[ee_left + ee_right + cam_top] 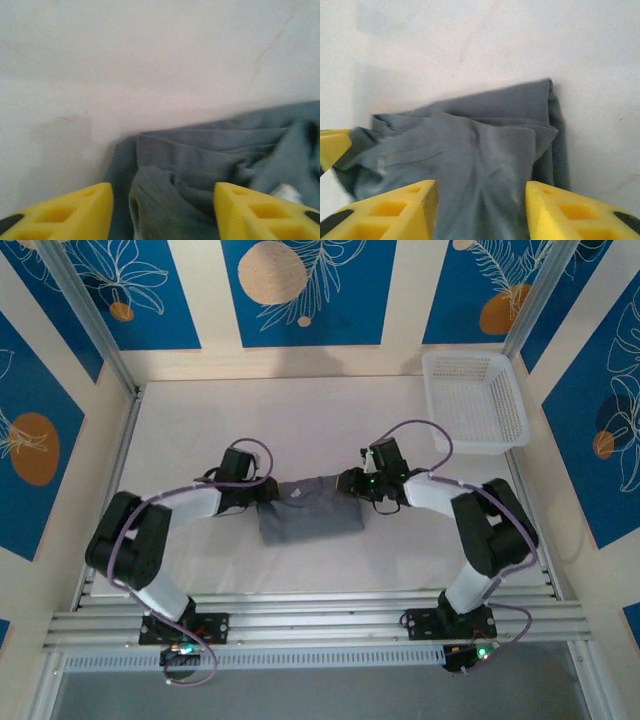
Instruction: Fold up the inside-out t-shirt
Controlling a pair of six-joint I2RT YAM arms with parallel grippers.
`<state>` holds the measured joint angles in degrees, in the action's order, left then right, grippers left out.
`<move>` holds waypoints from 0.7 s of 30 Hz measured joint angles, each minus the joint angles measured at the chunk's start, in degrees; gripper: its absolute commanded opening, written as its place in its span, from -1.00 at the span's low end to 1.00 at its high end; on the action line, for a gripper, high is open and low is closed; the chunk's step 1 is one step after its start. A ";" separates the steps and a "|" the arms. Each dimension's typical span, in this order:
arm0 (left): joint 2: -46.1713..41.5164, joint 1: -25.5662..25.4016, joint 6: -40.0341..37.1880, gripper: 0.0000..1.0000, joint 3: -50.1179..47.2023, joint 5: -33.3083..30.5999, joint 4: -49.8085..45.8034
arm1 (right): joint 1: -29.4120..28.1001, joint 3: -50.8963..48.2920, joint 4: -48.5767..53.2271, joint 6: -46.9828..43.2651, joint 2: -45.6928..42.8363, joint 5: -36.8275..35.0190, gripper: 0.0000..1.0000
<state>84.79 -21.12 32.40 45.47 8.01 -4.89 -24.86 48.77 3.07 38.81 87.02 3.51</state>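
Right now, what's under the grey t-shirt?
The folded t-shirt lies on the white table, which shows around it. Its lower layers and the table beneath are covered.

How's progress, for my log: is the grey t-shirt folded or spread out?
Folded: the t-shirt lies as a small rectangle on the table, with layered edges stacked in both wrist views, a little rumpled.

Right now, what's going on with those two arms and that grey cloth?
Two robot arms are folding a grey t-shirt, which lies as a compact, rumpled rectangle in the middle of the white table. The left claw is at its left edge and the right claw at its right edge. Both are open, straddling the fabric without pinching it. A white mesh basket sits in the far right corner.
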 measured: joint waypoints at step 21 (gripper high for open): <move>4.20 -8.94 6.36 0.50 -1.18 0.72 1.05 | -8.57 -3.80 2.14 11.78 -2.56 -7.63 -0.09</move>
<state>88.99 -30.06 38.76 44.29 8.73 -3.84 -33.43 44.97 5.21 50.59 84.47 -4.12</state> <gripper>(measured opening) 0.681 0.455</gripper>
